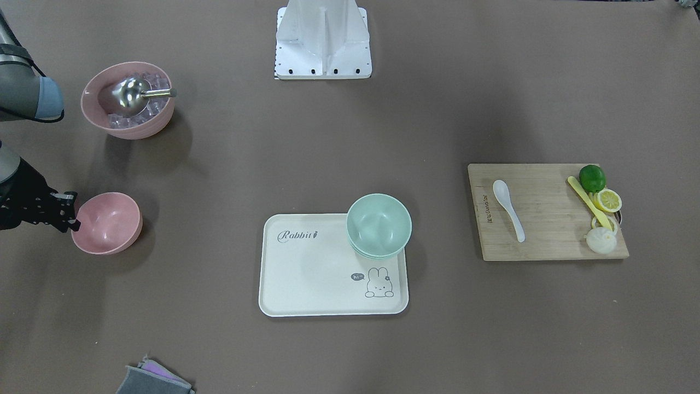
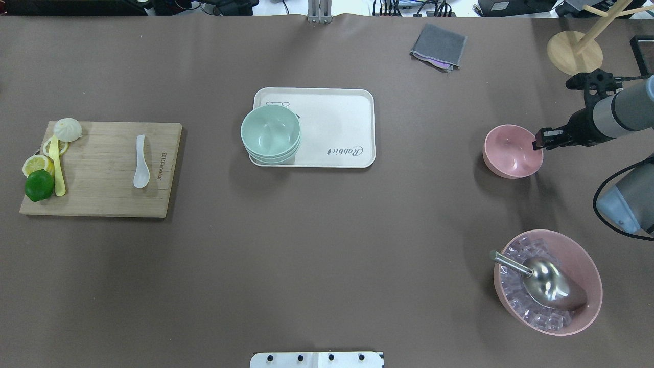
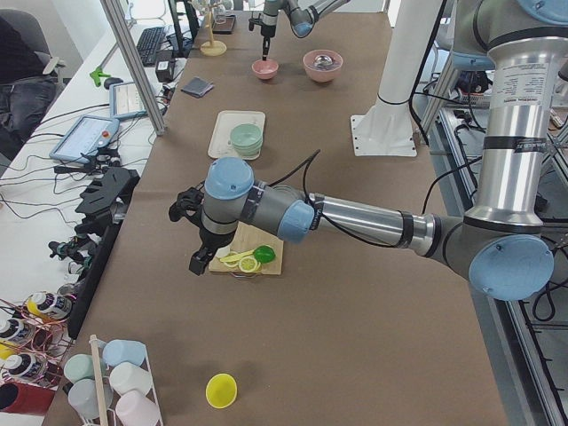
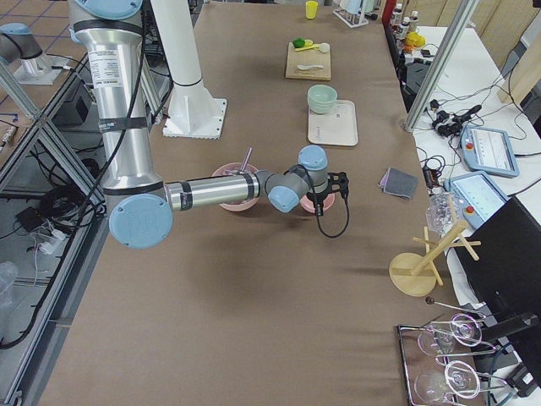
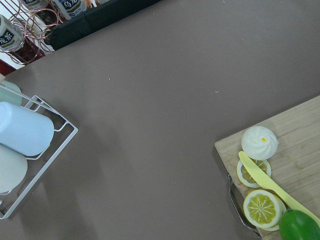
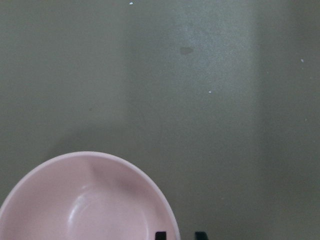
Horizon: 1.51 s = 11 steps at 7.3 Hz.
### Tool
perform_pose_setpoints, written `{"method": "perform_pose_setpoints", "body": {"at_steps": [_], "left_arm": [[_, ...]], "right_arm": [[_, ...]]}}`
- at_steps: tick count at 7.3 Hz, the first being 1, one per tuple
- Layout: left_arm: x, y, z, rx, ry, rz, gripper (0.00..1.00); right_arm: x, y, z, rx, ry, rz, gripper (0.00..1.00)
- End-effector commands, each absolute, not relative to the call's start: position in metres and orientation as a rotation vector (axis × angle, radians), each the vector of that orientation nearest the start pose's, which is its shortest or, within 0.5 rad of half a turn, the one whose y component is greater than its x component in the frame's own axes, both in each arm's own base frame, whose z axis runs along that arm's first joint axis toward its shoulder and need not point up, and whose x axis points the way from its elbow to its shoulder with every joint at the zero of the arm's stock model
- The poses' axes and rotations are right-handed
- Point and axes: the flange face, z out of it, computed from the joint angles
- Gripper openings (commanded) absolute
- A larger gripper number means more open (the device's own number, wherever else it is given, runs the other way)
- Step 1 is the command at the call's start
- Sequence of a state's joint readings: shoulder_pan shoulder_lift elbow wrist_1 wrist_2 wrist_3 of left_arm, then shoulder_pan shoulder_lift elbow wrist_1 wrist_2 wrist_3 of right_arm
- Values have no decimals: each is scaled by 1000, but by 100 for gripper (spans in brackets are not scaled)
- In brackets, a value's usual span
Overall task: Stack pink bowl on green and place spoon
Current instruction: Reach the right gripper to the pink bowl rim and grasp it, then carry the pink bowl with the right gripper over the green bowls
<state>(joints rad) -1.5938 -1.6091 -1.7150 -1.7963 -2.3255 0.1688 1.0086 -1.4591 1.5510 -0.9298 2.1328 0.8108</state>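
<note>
Astride the pink bowl [image 1: 106, 221] rim, right fingers [image 6: 200, 235] stand parted.

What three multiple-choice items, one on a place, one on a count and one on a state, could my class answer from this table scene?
1. The white spoon lies: A inside a cup; B on the cutting board; C under a cloth.
2. Pink bowls in view: A four; B three; C two.
3. The small pink bowl is: A empty; B full of ice; C upside down.
Answers: 1 B, the spoon rests flat on the wooden board. 2 C, there is only the small one plus the large pink bowl. 3 A, it stands upright and its inside shows bare.
</note>
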Motion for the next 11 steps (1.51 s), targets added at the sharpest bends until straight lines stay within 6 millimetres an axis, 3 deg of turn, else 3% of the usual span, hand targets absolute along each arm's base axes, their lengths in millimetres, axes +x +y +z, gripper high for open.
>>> {"method": "perform_pose_setpoints", "body": {"at_steps": [1, 2, 3, 5, 6, 8, 9, 11], "left_arm": [[-77, -519, 545, 456, 706, 290, 98], [-77, -518, 546, 455, 707, 290, 98], [-77, -518, 546, 455, 708, 290, 98], [-77, -515, 548, 450, 708, 288, 98], [-77, -515, 548, 452, 708, 288, 98], [-77, -515, 548, 453, 708, 289, 98], [-77, -514, 550, 459, 707, 291, 98], [-75, -514, 551, 458, 708, 293, 98]], "right_arm": [[-240, -522, 546, 207, -865, 17, 31], [-243, -521, 546, 207, -862, 15, 31], [-243, -521, 544, 207, -865, 14, 24], [-243, -521, 540, 214, -871, 10, 0], [-249, -530, 518, 239, -895, -4, 0], [-269, -561, 459, 301, -932, -23, 0], [-284, -578, 415, 343, -960, -42, 0], [-319, -593, 325, 423, -1028, -106, 0]]}}
